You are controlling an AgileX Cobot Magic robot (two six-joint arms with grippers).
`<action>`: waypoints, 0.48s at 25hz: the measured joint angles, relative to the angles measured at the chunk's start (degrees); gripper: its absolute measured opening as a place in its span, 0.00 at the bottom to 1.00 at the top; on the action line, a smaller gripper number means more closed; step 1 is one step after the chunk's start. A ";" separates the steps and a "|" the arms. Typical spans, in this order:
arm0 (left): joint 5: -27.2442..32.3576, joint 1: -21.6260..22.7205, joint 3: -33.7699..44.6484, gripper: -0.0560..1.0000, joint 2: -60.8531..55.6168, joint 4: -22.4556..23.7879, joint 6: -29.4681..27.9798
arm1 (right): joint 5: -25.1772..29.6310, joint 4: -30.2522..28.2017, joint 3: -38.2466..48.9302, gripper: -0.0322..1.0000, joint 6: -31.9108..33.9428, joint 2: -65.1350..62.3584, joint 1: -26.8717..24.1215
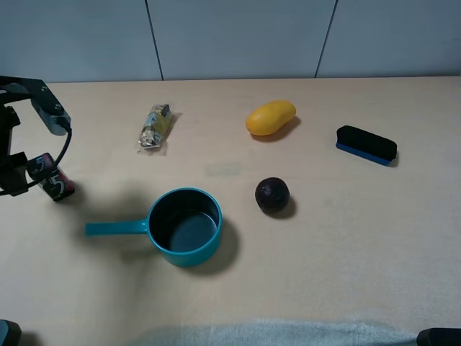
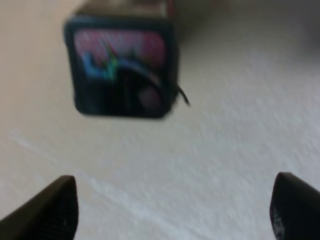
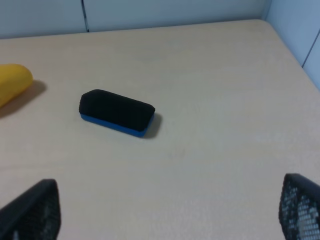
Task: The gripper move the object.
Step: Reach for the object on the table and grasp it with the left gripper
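The left end effector [image 2: 172,202] is spread wide with nothing between its fingers. The small black box with the "5" marks [image 1: 52,178] sits on the counter [image 1: 346,238] at its far left edge. In the left wrist view the box [image 2: 120,67] lies just ahead of the fingertips, blurred, showing a pink patch and teal marking. The right end effector [image 3: 172,205] is also wide apart and holds nothing, with the black-and-blue board eraser [image 3: 117,112] on the counter beyond it. A teal saucepan [image 1: 186,227] stands near the middle with its handle pointing toward the box's side. A dark round fruit [image 1: 272,195] rests just beside the pan, a mango [image 1: 271,117] lies farther back, and a crinkled yellow-silver wrapper [image 1: 155,127] lies behind the pan
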 joint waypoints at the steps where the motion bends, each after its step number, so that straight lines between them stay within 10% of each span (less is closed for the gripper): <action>1: -1.13 0.00 0.00 0.79 0.42 0.04 -0.39 | 0.00 0.00 0.00 0.67 0.00 0.00 0.00; 12: -7.95 0.00 -0.23 0.79 4.61 0.63 -3.15 | 0.00 0.00 0.00 0.67 0.00 0.00 0.00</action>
